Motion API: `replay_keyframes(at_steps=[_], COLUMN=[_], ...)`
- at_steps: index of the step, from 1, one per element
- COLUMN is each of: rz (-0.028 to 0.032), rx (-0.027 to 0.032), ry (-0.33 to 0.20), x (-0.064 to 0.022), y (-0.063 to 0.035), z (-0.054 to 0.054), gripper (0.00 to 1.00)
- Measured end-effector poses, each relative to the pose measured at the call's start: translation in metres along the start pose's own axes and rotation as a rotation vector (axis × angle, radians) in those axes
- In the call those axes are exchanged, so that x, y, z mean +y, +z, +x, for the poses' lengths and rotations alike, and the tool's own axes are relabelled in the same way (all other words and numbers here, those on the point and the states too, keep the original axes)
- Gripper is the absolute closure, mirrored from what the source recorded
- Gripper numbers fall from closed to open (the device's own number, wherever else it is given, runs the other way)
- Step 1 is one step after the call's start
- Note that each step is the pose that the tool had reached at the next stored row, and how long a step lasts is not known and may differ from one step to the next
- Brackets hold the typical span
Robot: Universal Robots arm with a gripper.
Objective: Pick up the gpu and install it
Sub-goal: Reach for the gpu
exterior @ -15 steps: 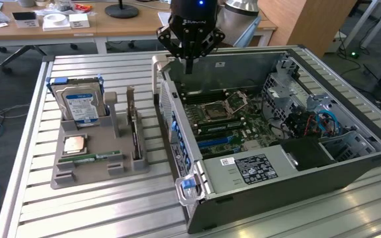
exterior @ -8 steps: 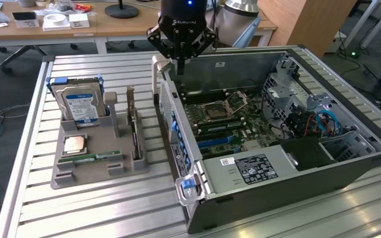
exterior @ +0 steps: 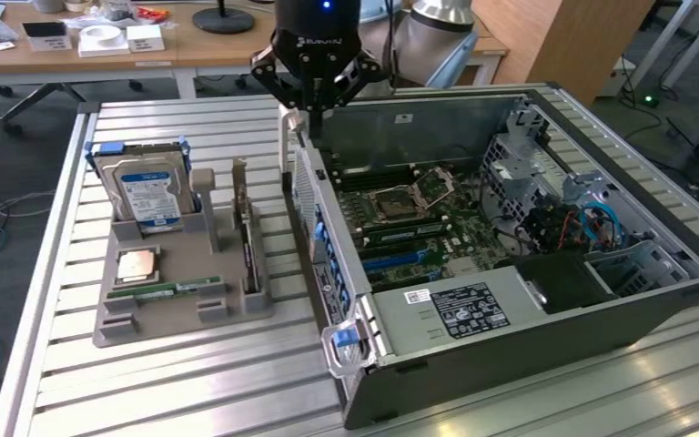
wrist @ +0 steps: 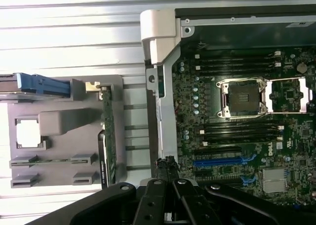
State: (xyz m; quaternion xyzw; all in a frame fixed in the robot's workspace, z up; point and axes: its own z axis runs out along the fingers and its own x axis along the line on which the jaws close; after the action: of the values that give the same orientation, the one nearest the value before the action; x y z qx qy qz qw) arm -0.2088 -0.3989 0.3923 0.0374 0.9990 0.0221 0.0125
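We are seeing the gpu (exterior: 247, 238) standing on its edge in a slot of the grey tray (exterior: 179, 319), not yet lifted. It is sitting below the pincer (exterior: 313, 107) and off toward the exterior view's left of it, well apart from the fingertips. The pincer is hanging with its fingers pressed together and nothing clamped between them, hovering just above the rear wall of the open computer case (exterior: 544, 337).

Farther from the pincer than the gpu, the same tray is carrying a blue-labelled hard drive (exterior: 146, 196) upright, a square processor (exterior: 139, 264) lying flat and a narrow RAM stick (exterior: 179, 289). On the pincer's other side, toward the exterior view's right, the motherboard (exterior: 410, 228) is lying exposed inside the case, showing its processor socket (exterior: 404, 196) and blue slots (exterior: 392, 262). Tray and case are both resting on the slatted metal table (exterior: 143, 391).
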Motion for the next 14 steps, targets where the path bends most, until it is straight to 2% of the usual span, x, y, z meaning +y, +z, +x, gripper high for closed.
replay_keyframes(at_steps=[9, 14], rz=[0.0001, 0.0], rx=[0.0001, 0.0], ry=[0.0, 0.0], x=[-0.0013, -0.0017], y=[-0.0002, -0.0002], z=[0.017, 0.023], gripper=[0.89, 0.89])
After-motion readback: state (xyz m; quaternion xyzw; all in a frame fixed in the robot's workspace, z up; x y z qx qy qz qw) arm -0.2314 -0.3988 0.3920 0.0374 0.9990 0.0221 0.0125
